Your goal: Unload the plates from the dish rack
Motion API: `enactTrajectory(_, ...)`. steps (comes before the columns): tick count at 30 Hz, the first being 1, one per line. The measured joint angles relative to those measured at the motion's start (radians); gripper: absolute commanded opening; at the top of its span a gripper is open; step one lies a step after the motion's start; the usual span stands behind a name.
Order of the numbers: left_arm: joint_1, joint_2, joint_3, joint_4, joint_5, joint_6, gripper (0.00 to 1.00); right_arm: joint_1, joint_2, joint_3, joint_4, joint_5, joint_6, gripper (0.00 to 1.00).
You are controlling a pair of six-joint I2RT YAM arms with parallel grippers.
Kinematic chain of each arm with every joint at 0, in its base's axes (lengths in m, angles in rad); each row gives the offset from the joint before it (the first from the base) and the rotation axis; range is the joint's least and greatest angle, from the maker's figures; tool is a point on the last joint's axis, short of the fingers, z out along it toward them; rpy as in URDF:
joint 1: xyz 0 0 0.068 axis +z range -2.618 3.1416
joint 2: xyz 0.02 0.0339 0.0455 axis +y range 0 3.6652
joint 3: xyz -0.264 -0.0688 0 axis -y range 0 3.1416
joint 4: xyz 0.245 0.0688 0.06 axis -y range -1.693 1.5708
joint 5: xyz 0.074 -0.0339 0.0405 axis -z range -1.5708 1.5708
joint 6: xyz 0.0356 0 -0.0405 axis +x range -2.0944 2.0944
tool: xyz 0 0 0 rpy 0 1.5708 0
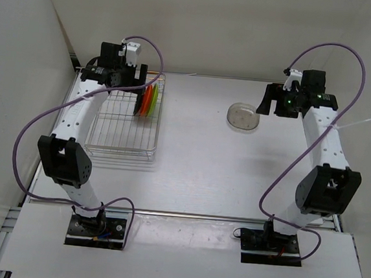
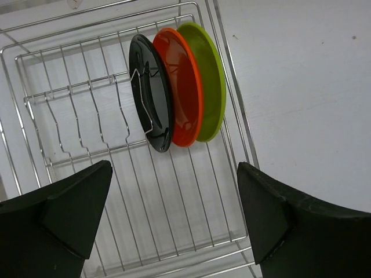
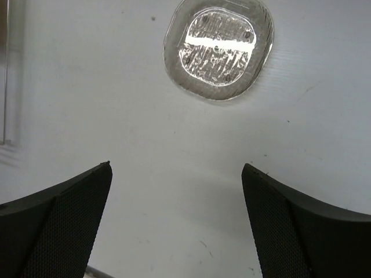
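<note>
Hovering over the dish rack (image 2: 235,110), we are holding the left gripper (image 2: 174,168) wide open and empty. At its twelve o'clock in the wrist view, three plates are standing on edge in the rack's wire slots, close together: the black plate (image 2: 152,92), then the orange-red plate (image 2: 181,87), then the lime green plate (image 2: 211,81) nearest the rack's right-hand rim. Moving right, the clear plate (image 1: 243,116) is lying flat on the table (image 1: 191,152), well apart from the rack, at about eight o'clock from the right gripper (image 1: 267,102), which is also gaping wide with nothing in it. We are judging one plate unloaded and three left.
</note>
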Motion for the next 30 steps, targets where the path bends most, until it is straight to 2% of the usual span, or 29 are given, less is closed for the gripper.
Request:
enactTrajectory(4, 0.022, 0.071, -0.001, 0.045, 0.035, -0.010, 1.00, 0.009, -0.116, -0.072, -0.009, 0.004, -0.051, 0.92)
enactTrajectory(6, 0.027, 0.114, -0.001, 0.067, 0.045, -0.015, 0.99, 0.013, -0.186, -0.123, -0.005, 0.011, -0.065, 0.88)
enactTrajectory(12, 0.030, 0.231, 0.010, 0.090, 0.040, -0.021, 0.97, 0.016, -0.341, -0.196, 0.003, 0.028, -0.071, 0.87)
enactTrajectory(18, 0.030, 0.264, 0.014, 0.100, 0.029, -0.023, 0.93, 0.016, -0.374, -0.220, 0.007, 0.031, -0.072, 0.87)
enactTrajectory(30, 0.030, 0.264, 0.027, 0.127, 0.020, -0.022, 0.92, 0.016, -0.374, -0.235, 0.008, 0.031, -0.071, 0.87)
